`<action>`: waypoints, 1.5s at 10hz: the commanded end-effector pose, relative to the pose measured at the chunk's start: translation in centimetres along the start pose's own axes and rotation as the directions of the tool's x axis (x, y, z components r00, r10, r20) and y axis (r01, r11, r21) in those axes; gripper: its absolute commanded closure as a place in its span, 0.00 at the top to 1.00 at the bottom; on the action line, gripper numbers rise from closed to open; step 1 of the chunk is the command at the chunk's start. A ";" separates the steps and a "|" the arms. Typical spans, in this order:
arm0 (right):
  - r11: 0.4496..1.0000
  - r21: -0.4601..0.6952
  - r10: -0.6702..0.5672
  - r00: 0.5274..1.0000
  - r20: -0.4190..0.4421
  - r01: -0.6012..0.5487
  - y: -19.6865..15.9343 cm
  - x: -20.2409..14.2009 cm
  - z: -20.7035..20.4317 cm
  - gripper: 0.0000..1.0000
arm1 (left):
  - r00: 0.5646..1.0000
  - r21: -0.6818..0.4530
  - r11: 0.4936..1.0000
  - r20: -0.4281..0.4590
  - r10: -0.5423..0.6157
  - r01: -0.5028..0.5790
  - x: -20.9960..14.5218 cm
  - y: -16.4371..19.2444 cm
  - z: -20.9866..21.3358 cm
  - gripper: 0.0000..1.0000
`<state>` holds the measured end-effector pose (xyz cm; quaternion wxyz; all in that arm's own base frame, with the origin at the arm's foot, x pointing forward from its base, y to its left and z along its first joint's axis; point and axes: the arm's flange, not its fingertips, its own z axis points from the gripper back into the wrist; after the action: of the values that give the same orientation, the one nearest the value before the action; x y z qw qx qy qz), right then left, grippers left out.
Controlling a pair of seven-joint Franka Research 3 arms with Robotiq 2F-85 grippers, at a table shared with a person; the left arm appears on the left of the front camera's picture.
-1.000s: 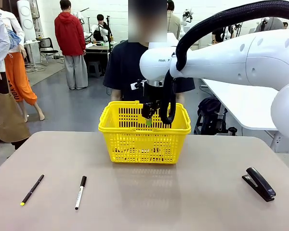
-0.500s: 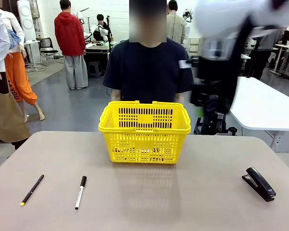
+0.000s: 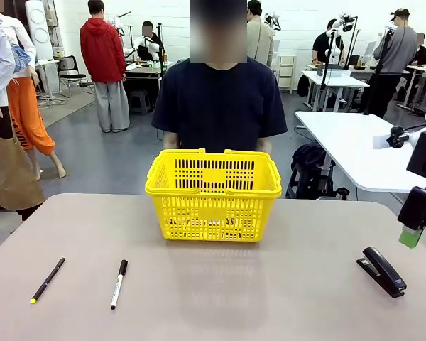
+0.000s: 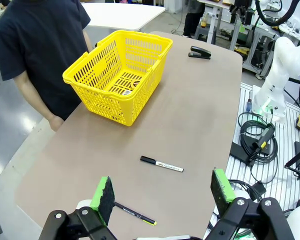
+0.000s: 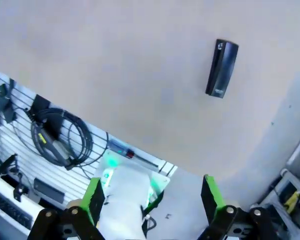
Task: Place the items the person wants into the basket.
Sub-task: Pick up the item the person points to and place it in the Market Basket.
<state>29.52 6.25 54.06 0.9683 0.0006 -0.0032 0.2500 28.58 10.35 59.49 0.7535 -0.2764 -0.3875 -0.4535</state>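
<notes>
My right gripper [image 5: 152,199] is hovering wide, holding nothing, near the stapler [image 5: 222,68]; my left gripper [image 4: 163,189] is hanging wide, empty, facing the basket [image 4: 121,75].

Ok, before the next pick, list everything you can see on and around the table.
Plastic shopping basket: one, bright yellow, far middle of the table; small items on its floor, too unclear to name.
Stapler: one, black, near right.
Thin pen: one, black with yellow tip, near left.
Marker: one, black and white, right of the pen.
Table: one, beige.
Person: one, navy T-shirt, behind the basket.
Left gripper: open, above the pen.
Right gripper: open, raised at the table's right edge.
</notes>
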 end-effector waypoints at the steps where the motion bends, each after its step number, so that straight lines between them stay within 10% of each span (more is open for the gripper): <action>1: 0.999 -0.032 0.010 1.000 0.000 -0.010 0.2 2.5 -0.5 1.00 | 1.000 -0.005 1.000 0.022 -0.018 0.018 -0.1 0.1 0.1 1.00; 6: 1.000 -0.004 0.003 1.000 0.003 -0.003 0.0 0.4 -0.2 1.00 | 1.000 -0.005 1.000 0.022 -0.018 0.018 -0.1 0.1 0.1 1.00; 7: 0.985 0.071 0.151 0.983 0.104 -0.159 -1.2 -0.6 2.3 1.00 | 1.000 -0.005 1.000 0.022 -0.018 0.018 -0.1 0.1 0.1 1.00; 11: 0.779 0.191 0.409 0.715 0.567 -0.598 -12.6 -9.4 15.1 1.00 | 1.000 -0.005 1.000 0.022 -0.018 0.018 -0.1 0.1 0.1 1.00; 15: 0.642 0.247 0.372 0.577 0.727 -0.726 -24.9 -14.0 13.1 1.00 | 1.000 -0.005 1.000 0.022 -0.018 0.018 -0.1 0.1 0.1 1.00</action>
<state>26.73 -21.36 67.57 0.7506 0.3267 -0.2746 0.5044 28.56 10.39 59.51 0.7537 -0.2759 -0.3879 -0.4532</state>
